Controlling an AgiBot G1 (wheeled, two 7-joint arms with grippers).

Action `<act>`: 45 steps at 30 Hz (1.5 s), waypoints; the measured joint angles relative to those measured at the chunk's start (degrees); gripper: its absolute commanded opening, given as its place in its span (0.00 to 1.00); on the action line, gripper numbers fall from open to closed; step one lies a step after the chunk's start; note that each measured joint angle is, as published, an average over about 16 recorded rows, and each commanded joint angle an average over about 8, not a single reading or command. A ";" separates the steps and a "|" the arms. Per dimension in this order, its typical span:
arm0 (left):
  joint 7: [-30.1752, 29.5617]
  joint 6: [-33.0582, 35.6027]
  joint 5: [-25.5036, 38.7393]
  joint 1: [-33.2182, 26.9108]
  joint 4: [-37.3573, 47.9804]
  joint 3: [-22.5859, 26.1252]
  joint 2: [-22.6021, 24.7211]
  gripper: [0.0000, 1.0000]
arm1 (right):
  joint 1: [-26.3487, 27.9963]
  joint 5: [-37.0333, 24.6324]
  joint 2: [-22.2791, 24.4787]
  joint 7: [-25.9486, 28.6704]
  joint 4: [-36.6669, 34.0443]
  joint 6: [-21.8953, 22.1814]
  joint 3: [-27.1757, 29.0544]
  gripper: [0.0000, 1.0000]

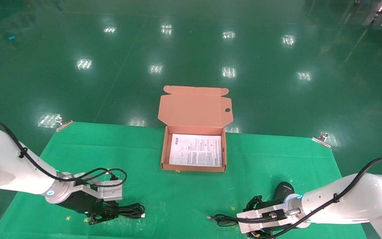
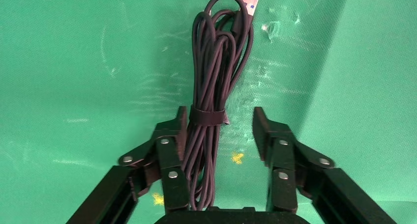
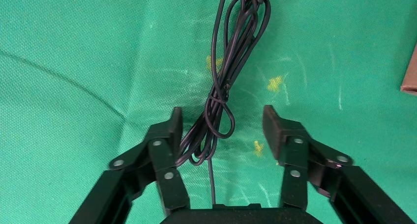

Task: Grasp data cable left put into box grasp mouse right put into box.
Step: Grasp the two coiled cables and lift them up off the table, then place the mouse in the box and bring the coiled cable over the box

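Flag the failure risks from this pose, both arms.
1. Left hand is open and off-centre on the data cable: the bundle hugs one finger, so closing may push it sideways.
2. Right hand is open over the mouse's loose cord, not the mouse; it may pinch only cord, leaving the mouse dangling short of the box.

A glossy green floor mirrored rows of ceiling lights. Metal clips pinned the green cloth surface at its far corners.
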 measured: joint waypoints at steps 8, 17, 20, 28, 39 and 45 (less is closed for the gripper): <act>-0.03 0.03 0.02 0.02 -0.14 0.03 -0.03 0.00 | 0.04 0.05 0.06 0.03 0.08 -0.05 0.02 0.00; 0.37 0.13 -0.11 -1.22 -1.99 -0.24 -1.29 0.00 | 1.91 1.60 2.96 1.69 2.20 -0.74 1.92 0.00; 0.49 0.09 0.06 -2.34 -3.76 -0.36 -2.39 0.00 | 3.33 2.35 4.77 3.07 3.76 -0.54 3.34 0.00; 0.50 -2.03 1.01 -6.59 -11.57 -1.08 -6.01 0.00 | 8.42 4.24 8.26 6.92 8.54 2.38 7.86 0.00; 0.89 -11.60 2.39 -10.90 -19.25 -2.97 -5.76 0.00 | 16.34 6.37 1.32 6.34 5.71 9.56 11.12 0.00; 2.49 -17.56 2.57 -12.51 -17.77 -4.02 -2.89 0.00 | 20.97 7.86 -5.17 2.85 -1.10 12.41 11.56 0.00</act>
